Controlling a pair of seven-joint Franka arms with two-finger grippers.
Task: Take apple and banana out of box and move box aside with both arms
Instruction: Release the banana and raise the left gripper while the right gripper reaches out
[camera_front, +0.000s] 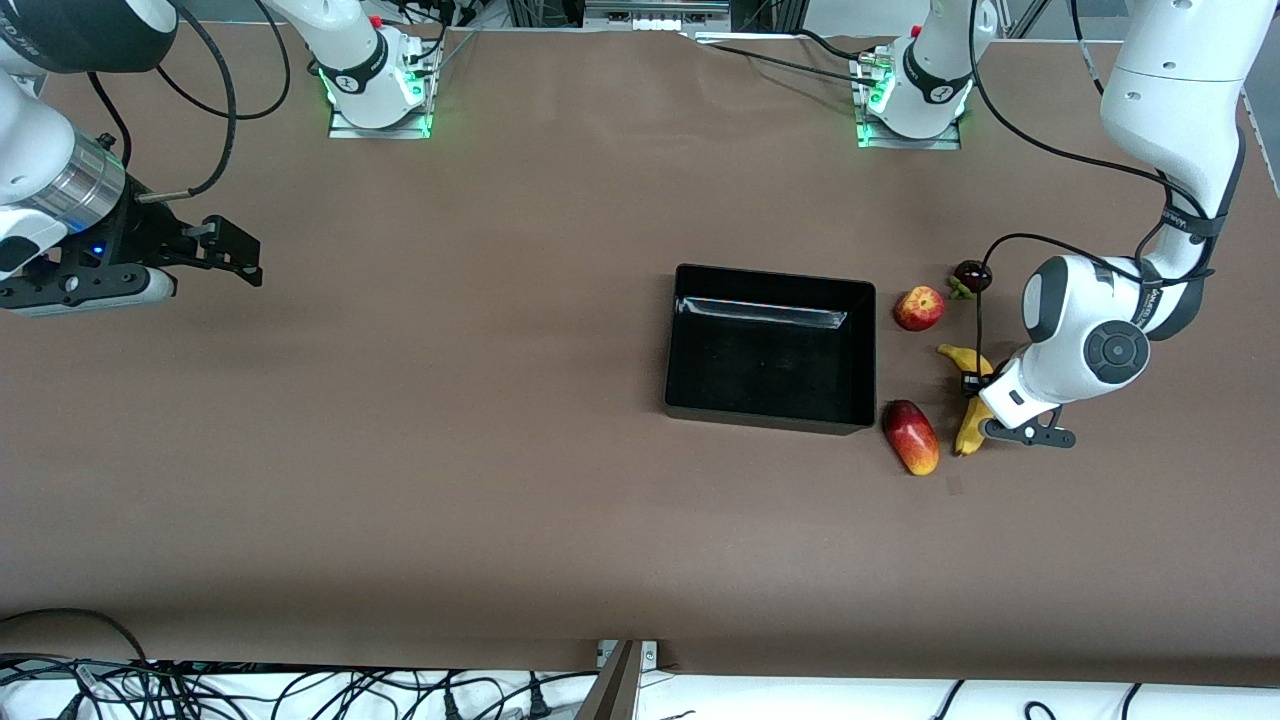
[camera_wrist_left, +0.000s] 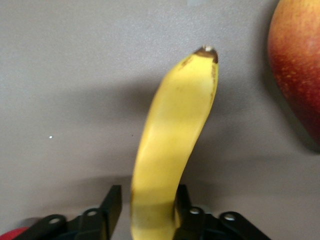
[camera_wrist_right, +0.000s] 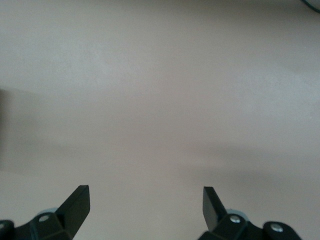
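The black tray (camera_front: 770, 350) is seen empty beside the left gripper (camera_wrist_left: 147, 210), whose half-parted fingers straddle the banana (camera_wrist_left: 172, 145); they are letting it go. The right gripper (camera_wrist_right: 145, 205) is held wide open, holding nothing.

A wide table (camera_front: 400, 450) covered in matte brown sheeting fills nearly the whole front view, evenly lit with soft shadows. Along its edge nearest the front camera runs a white surface (camera_front: 850, 700) strewn with tangled black cables (camera_front: 250, 690). At the opposite edge stand 2 metal mounting plates (camera_front: 380, 125) glowing green, with a metal frame (camera_front: 650, 15) between them.
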